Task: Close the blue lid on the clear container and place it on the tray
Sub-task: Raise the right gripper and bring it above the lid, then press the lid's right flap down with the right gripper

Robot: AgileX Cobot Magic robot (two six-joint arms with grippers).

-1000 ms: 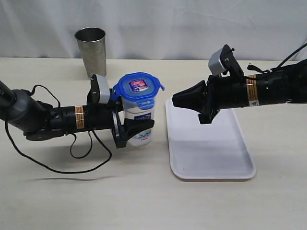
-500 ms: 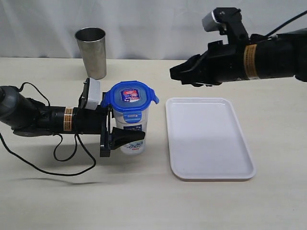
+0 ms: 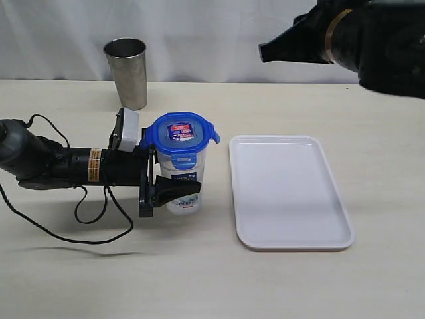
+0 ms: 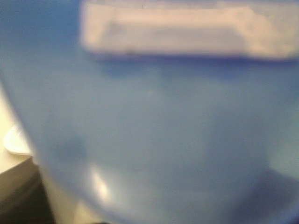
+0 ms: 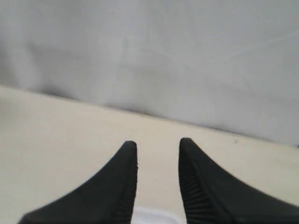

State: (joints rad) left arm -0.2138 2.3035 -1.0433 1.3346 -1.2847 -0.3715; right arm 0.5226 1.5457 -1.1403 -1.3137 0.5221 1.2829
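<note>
The blue lid [image 3: 180,133] is seated on the clear container [image 3: 204,171], which is gripped by the left gripper [image 3: 184,191] on the table beside the tray [image 3: 289,199]. The right gripper [image 5: 158,145] is held high, jaws parted, empty. Latching the lid seems left.

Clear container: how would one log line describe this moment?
blue lid: on clear container | left gripper: gripping container, standing on table beside tray | right gripper: open, high above table

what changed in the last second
The right gripper rose up and away from the tray, and its fingers parted. The left gripper drew the clear container, blue lid on, slightly left and still grips it. Tray and steel tumbler stayed put.
</note>
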